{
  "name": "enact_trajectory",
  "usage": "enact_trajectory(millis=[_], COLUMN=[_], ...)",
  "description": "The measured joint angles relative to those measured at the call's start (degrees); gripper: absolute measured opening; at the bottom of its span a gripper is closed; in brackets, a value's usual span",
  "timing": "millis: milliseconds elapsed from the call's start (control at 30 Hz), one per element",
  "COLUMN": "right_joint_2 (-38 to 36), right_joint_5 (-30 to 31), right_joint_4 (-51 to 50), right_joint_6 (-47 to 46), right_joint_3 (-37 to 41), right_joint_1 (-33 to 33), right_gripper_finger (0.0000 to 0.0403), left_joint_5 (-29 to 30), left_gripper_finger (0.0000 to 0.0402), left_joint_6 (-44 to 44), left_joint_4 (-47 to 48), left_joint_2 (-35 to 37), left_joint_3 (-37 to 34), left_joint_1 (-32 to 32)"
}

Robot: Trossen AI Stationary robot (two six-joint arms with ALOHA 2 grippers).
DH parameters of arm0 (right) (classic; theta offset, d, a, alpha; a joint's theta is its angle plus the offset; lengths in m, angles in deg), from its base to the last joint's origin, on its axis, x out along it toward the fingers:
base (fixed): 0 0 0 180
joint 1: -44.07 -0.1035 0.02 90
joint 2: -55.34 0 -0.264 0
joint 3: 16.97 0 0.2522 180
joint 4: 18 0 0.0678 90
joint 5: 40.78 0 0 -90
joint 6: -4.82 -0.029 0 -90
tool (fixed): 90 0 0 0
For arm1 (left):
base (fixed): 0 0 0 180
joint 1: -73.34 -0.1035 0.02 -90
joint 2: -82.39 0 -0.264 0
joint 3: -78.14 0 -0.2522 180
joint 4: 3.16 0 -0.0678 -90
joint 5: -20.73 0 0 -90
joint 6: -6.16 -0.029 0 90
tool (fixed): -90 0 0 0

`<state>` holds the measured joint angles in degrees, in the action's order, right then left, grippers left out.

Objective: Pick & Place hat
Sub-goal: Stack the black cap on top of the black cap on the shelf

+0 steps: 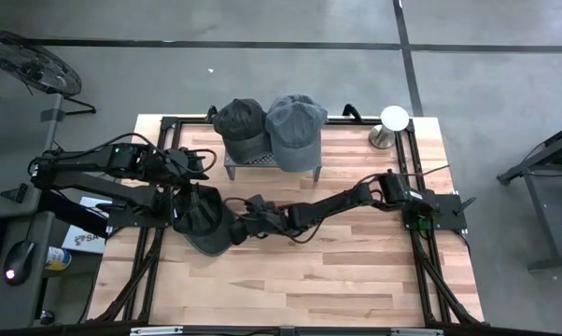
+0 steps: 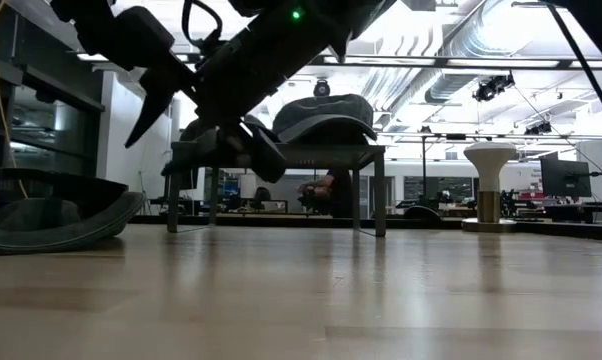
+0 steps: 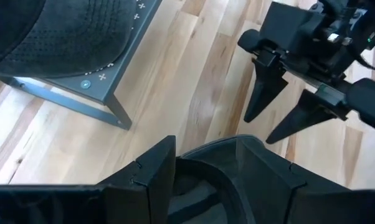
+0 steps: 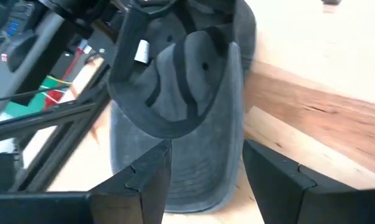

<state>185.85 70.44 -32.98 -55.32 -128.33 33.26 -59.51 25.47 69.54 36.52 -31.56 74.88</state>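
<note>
Hat (image 1: 206, 224), dark and turned inside up, lies on the wooden worktop (image 1: 337, 271) toward its left side, where the left gripper (image 3: 228, 171) hangs above it, part open and empty. Right gripper (image 1: 236, 207), reaching across from the opposite side, hangs just beside the hat with its fingers (image 3: 262, 93) spread and nothing between them, the brim showing below them in the right wrist view. Behind them, a dark cap (image 1: 241, 126) and a grey cap (image 1: 295, 129) sit side by side on a small metal stand (image 1: 262, 162) at the worktop's far edge, near a white round-topped post (image 1: 393, 121).
</note>
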Motion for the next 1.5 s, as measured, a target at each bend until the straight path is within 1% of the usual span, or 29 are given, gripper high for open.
enact_trajectory(millis=[300,433,500,633,900,1033,1367,1500], right_joint_2=[0.02,1.35,2.63,3.81,3.85,4.66,5.58,6.59], right_joint_5=[1.49,0.15,-0.45,0.19,-0.63,-2.5,-2.51,-3.85], right_joint_4=[-1.55,0.15,2.67,2.39,2.72,3.83,3.62,6.49], right_joint_6=[-0.94,-1.43,-1.65,-3.56,-2.57,-1.52,-1.89,-1.93], right_joint_3=[0.04,0.08,0.09,0.09,0.09,0.07,0.09,0.09], right_joint_1=[0.04,0.07,0.09,0.0,0.37,0.31,0.69,1.06], right_gripper_finger=[0.019,0.019,0.019,0.019,0.019,0.019,0.019,0.0184], left_joint_5=[-0.31,-0.31,-0.38,-1.05,-1.49,-1.49,-1.29,-1.29], left_gripper_finger=[0.0168,0.0168,0.0168,0.0168,0.0168,0.0168,0.0168,0.0168], left_joint_6=[0.0,0.0,0.0,0.0,0.0,0.0,-0.17,-0.18], left_joint_4=[-0.02,-0.02,-0.04,-0.01,0.0,-0.04,-0.07,-0.05], left_joint_2=[0.01,0.02,0.03,0.03,0.03,0.03,0.03,0.03], left_joint_3=[0.0,0.0,0.0,0.0,0.0,0.0,0.0,0.0], left_joint_1=[-0.01,-0.02,-0.02,-0.02,0.0,0.0,-0.02,-0.01])
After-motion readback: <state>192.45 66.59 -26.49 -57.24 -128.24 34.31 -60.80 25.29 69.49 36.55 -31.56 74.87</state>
